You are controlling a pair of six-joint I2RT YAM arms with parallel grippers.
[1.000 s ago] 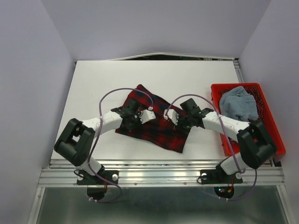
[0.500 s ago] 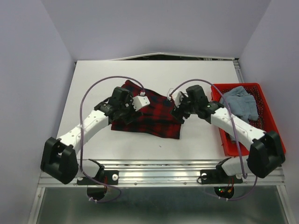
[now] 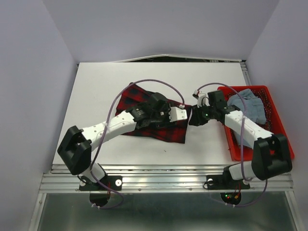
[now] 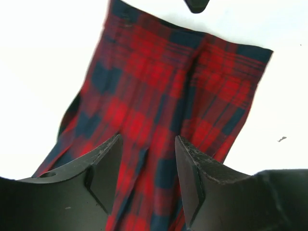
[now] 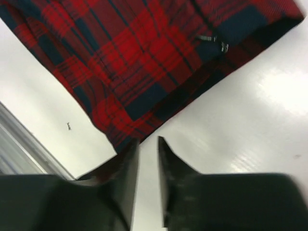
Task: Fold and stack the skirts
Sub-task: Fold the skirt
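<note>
High rear overview; both wrist views close over the plaid skirt

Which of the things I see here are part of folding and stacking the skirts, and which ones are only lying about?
Part of the job:
plaid skirt
blue-grey skirt
red basket

Only lying about:
small dark speck

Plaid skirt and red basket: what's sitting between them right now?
In the top view, the right gripper sits there, over a strip of bare white table.
</note>
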